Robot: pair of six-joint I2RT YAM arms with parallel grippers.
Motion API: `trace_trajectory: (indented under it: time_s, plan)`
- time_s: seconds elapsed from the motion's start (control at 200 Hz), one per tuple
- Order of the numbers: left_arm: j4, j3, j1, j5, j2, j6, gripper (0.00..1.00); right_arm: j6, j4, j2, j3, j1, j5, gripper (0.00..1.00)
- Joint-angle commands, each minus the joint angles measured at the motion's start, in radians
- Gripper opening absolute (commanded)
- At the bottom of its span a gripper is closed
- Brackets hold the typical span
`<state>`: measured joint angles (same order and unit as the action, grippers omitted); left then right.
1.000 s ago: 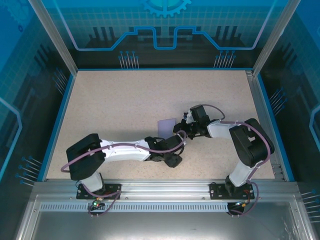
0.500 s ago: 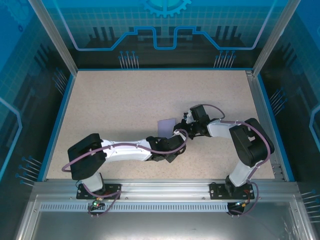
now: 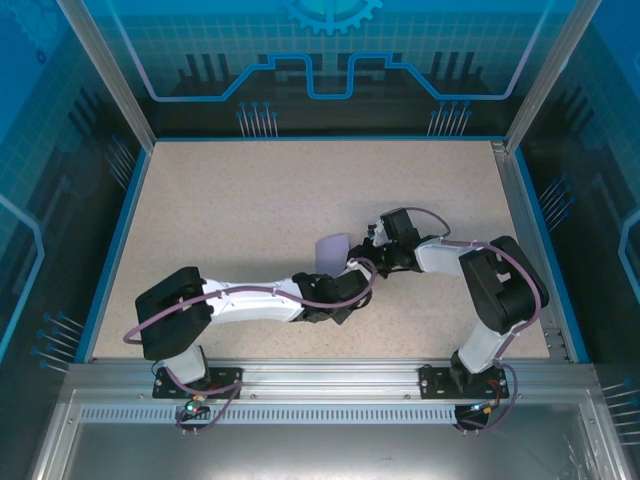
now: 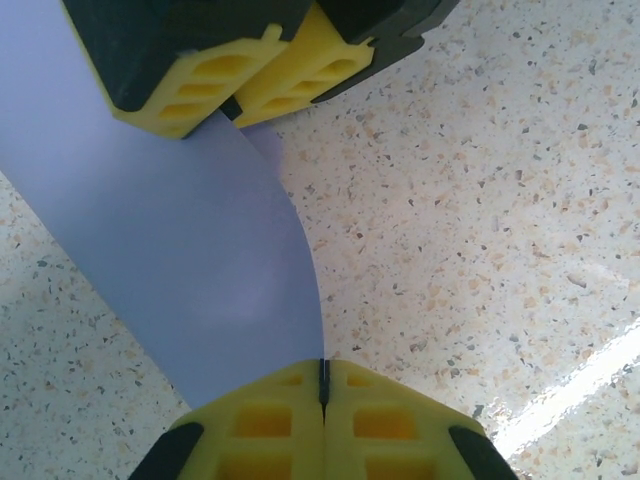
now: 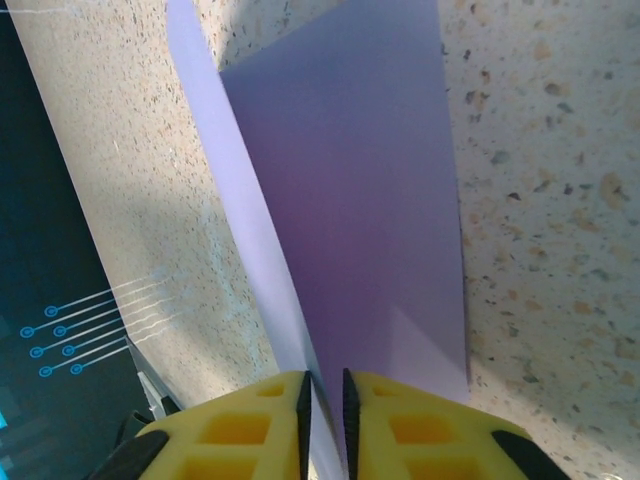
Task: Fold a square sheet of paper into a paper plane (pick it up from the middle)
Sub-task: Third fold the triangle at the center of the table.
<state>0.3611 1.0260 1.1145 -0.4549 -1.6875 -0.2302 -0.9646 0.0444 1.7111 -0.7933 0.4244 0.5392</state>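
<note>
My left pincer (image 4: 322,388): pads pressed together, clamped on near edge of square sheet of paper (image 4: 190,270). Sheet lavender, bowed up off speckled table (image 4: 480,230), just right of table centre, between both pincers. My right pincer (image 5: 325,405) at sheet's right edge: pads thin slit apart, paper inside slit; cannot tell whether it bites.

No legible writing anywhere.
The blue back wall (image 3: 330,60) bears circuit-line graphics and a gear outline, not letters or numbers.
</note>
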Motion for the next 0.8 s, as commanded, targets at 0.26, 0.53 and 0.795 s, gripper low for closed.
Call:
trace_trajectory:
  time_s: [0.26,0.53,0.795]
  plan:
    - [-0.122,-0.102,-0.22,0.513,0.156,-0.083,0.0,0.132,-0.227,-0.115,-0.043,-0.052,-0.104,0.33]
    - [-0.148,-0.11,-0.342,0.748,0.114,-0.094,0.0,0.155,-0.208,-0.165,-0.049,-0.042,-0.075,0.31]
    - [-0.142,-0.12,-0.366,0.774,0.121,-0.087,0.0,0.134,-0.225,-0.087,-0.109,0.008,-0.062,0.46]
